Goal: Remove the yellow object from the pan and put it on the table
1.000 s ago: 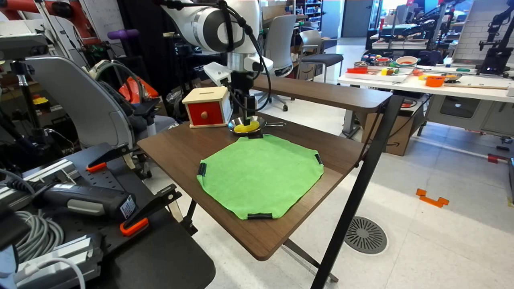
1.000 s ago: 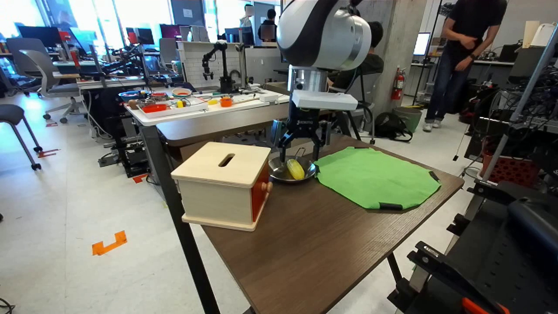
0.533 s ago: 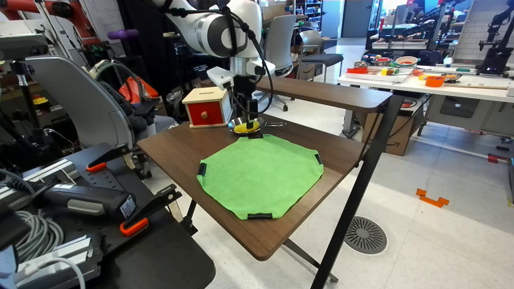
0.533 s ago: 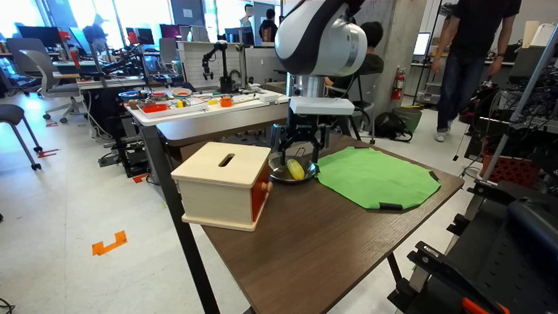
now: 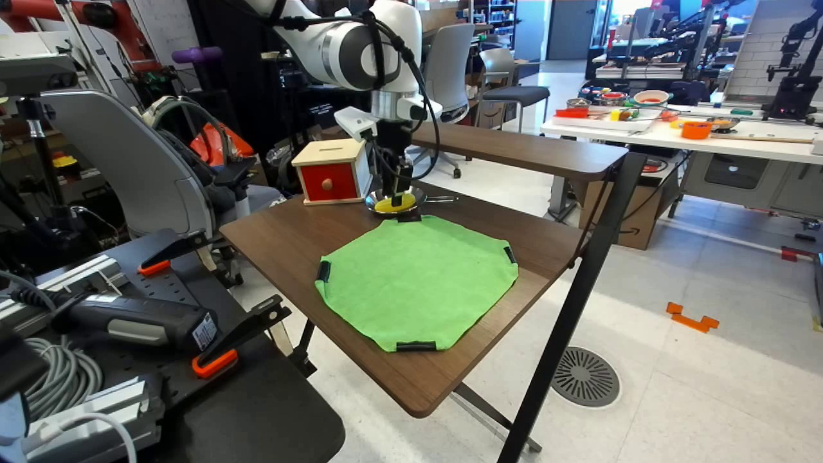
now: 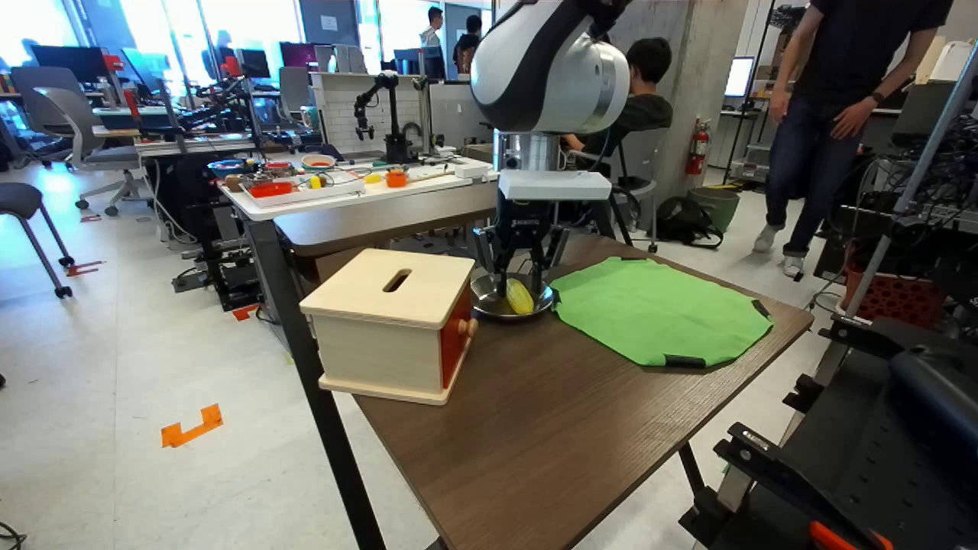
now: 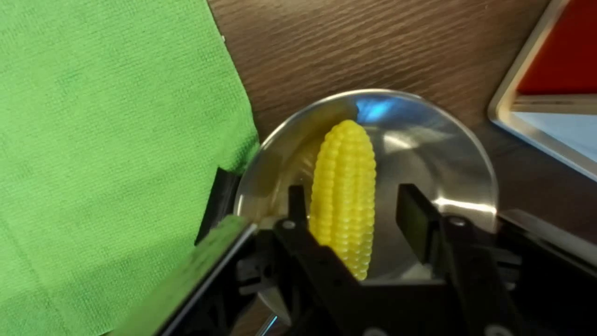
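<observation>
The pincer (image 7: 352, 198) hangs low over the metal pan (image 7: 422, 161) with its fingers (image 7: 415, 219) spread apart, the yellow corn cob (image 7: 344, 177) between them. In the wrist view one finger sits right beside the cob, touching or not I cannot tell, and a gap shows on its other side. The cob lies in the pan. In an exterior view, a wooden box (image 6: 386, 328) stands at the left edge of the table (image 6: 535, 443), a green cloth (image 6: 657, 313) spreads toward the right corner, and the pan stands between the two, right by the cloth's edge.
</observation>
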Controlling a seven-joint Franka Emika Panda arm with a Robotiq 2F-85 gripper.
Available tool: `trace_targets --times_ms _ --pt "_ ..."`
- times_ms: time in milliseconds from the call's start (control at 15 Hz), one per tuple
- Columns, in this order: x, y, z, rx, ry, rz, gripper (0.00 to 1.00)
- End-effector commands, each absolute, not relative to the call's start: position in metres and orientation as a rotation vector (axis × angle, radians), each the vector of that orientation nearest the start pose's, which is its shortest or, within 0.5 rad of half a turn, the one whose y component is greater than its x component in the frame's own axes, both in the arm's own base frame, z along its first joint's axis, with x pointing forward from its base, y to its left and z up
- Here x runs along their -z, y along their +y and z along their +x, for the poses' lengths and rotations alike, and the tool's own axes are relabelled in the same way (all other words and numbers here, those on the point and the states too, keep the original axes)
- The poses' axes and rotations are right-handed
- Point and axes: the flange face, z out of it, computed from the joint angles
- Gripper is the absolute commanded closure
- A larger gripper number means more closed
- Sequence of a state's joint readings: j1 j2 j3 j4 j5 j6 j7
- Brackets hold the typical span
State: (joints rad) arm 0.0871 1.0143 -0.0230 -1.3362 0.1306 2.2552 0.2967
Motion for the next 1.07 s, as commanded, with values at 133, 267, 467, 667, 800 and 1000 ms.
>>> trace_targets --times_ms 133,267,467,667,800,1000 --pt "-0.101 0.055 0.731 -0.195 0.48 -3.076 0.92" --pt "-0.101 0.053 0.731 -0.201 0.479 -3.081 0.93" --pt "-0.102 0.052 0.732 -0.206 0.476 -3.085 0.94" --pt "-0.114 0.055 0.729 -0.175 0.458 -3.087 0.94" --pt "-0.124 0.056 0.724 -0.149 0.448 -3.095 0.94" --pt "-0.142 0.06 0.712 -0.122 0.424 -3.097 0.94"
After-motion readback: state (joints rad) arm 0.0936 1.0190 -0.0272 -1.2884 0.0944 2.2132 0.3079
